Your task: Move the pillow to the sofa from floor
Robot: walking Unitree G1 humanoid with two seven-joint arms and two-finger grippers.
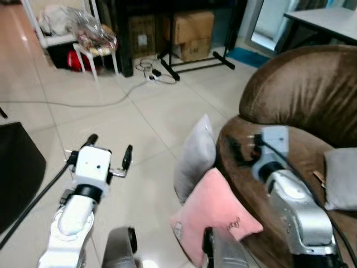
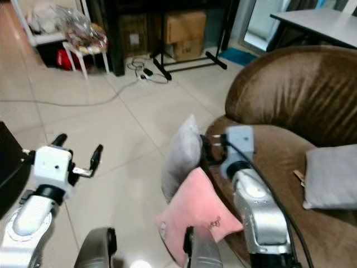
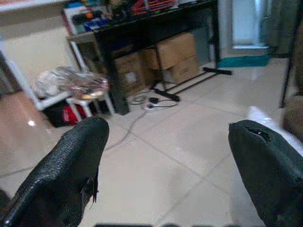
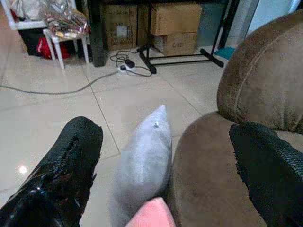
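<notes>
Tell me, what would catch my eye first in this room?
Probably the pink pillow on the tiled floor, leaning against the front of the brown sofa, with a grey pillow standing just behind it. The robot's right hand hangs open over the sofa's edge above them, and its left hand is open over bare floor. Another grey pillow already lies on the seat.
</notes>
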